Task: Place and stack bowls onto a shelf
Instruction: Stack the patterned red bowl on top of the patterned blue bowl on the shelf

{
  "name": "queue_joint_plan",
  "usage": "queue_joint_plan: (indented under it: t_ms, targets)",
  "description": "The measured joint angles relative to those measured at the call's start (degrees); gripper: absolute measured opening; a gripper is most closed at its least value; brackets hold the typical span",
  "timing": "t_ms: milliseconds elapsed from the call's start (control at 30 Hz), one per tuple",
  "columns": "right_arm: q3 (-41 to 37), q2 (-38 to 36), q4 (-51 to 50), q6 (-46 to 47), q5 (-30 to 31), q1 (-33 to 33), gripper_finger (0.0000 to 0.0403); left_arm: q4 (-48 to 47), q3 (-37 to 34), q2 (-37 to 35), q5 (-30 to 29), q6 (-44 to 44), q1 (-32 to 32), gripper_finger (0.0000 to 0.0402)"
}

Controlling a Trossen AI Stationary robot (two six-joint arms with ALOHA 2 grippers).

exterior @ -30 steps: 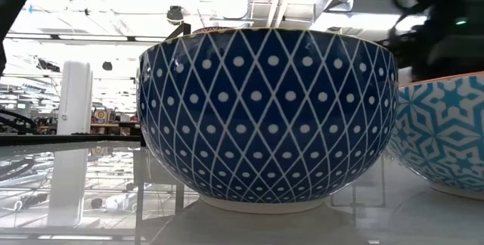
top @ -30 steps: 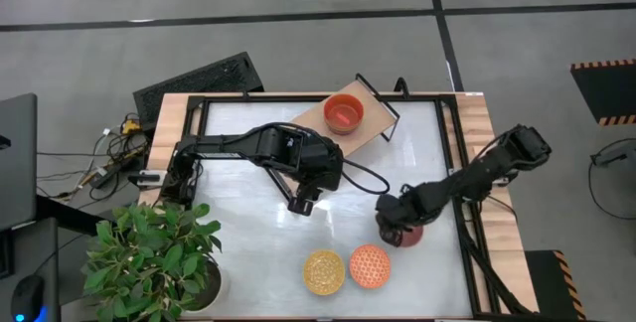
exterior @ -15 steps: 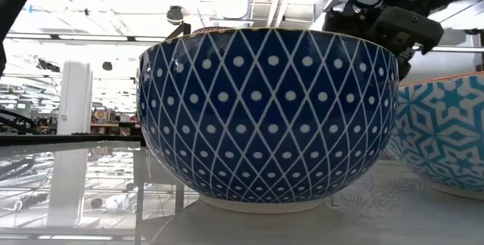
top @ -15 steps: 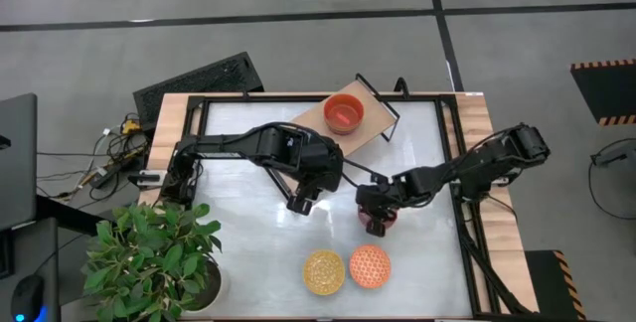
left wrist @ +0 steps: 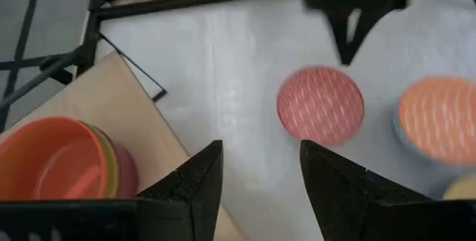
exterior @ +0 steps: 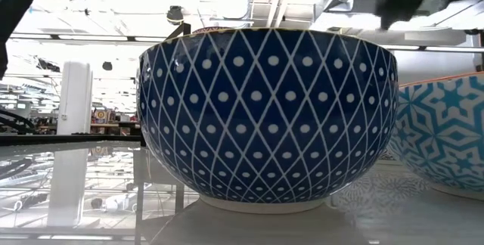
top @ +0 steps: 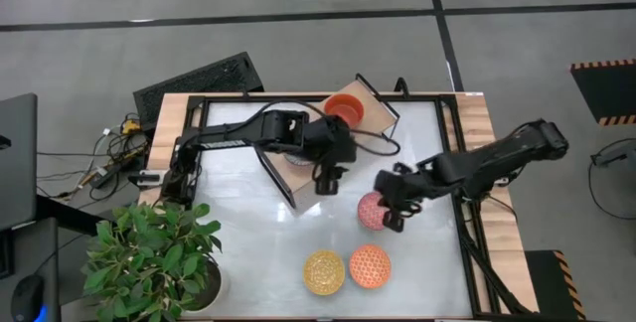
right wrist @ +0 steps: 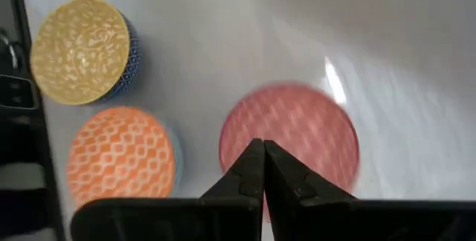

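Three bowls (top: pixel 372 211) off the shelf (top: pixel 370 109)

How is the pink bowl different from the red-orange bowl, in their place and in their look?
The pink bowl sits on the white tabletop, just below the right gripper; the red-orange bowl sits on the shelf. The pink bowl has a fine pale pattern inside; the red-orange bowl is plain. Both are small, round and upright.
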Motion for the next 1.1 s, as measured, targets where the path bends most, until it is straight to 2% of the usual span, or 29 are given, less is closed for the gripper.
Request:
queue_joint_plan:
  t_ms: [133, 267, 467, 633, 900, 1100]
  targets:
    - [0.67, -5.59, -6.3, 12.29, 1.72, 4.78, 0.0035, 4.32, -2.01, 0.42, 0.02, -5.94, 0.33, 0.0165]
    - [0.67, -9.76, -11.92, 26.1, 6.63, 11.43, 0.0034, 8.08, -5.46, 0.86, 0.05, -10.89, 0.33, 0.0165]
    - [0.65, -11.34, -17.9, 39.97, 14.12, 18.81, 0.0029, 13.57, -10.65, 2.23, -1.77, -11.92, -0.89, 0.0165]
    - [0.62, -9.54, -18.25, 42.35, 14.68, 20.58, 0.0034, 14.96, -12.16, 4.97, -4.23, -12.1, -2.4, 0.0165]
    - [0.57, -4.99, -17.33, 42.29, 13.42, 21.29, 0.003, 18.1, -12.54, 12.19, -2.55, -15.59, -4.2, 0.0165]
    - [0.6, -2.58, -17.28, 43.16, 11.02, 22.3, 0.0033, 21.26, -12.52, 15.04, -1.45, -17.82, -4.91, 0.0165]
